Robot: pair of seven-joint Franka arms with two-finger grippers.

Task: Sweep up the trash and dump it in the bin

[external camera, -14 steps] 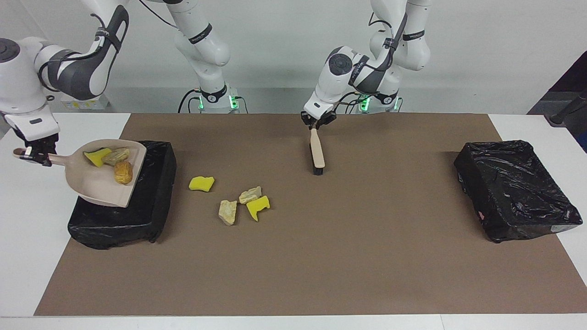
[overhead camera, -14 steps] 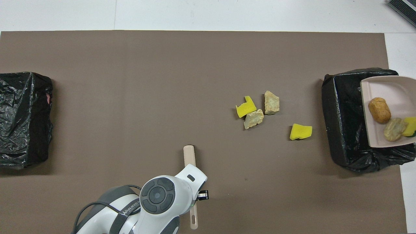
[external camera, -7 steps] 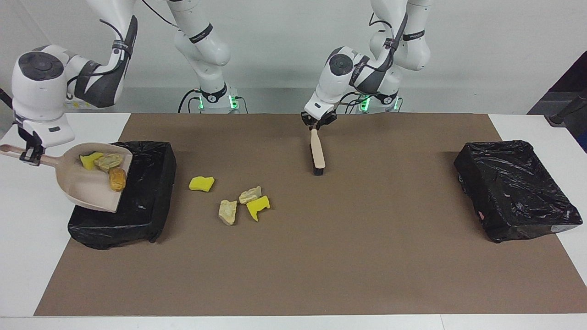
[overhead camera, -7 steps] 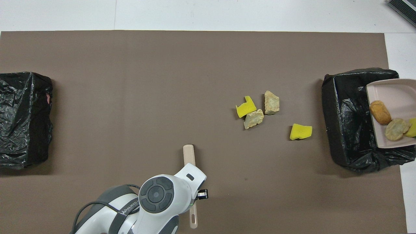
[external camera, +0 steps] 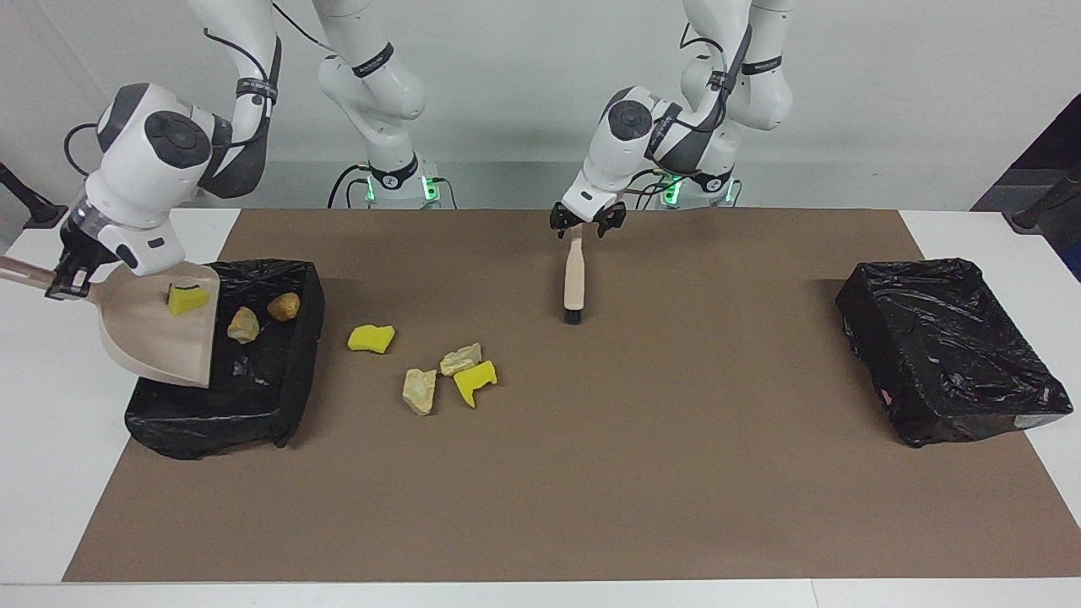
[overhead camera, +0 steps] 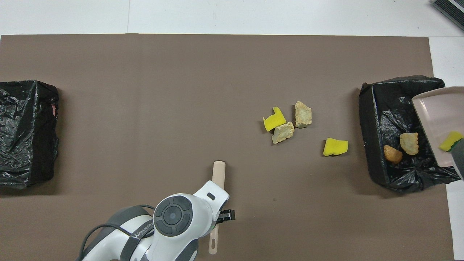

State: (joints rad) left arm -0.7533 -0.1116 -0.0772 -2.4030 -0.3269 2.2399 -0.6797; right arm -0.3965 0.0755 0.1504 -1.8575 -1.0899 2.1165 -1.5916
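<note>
I'm holding the dustpan by its handle in the right gripper, clamped tight, and tipping it over the bin at the right arm's end. One yellow chunk is clinging to the pan, two are lying in the bin, and four are waiting on the mat nearby. The left gripper is standing wide over the brush handle. I'm judging the foam light, soft and quick to tumble, so I'm tipping it out, not pinching. I'm reading no labels.

Facing view: high camera across the table, aimed at the robots. Overhead view: steep downward look from the robots' end, cropping what is probably the dustpan. Both views share the brown mat.
</note>
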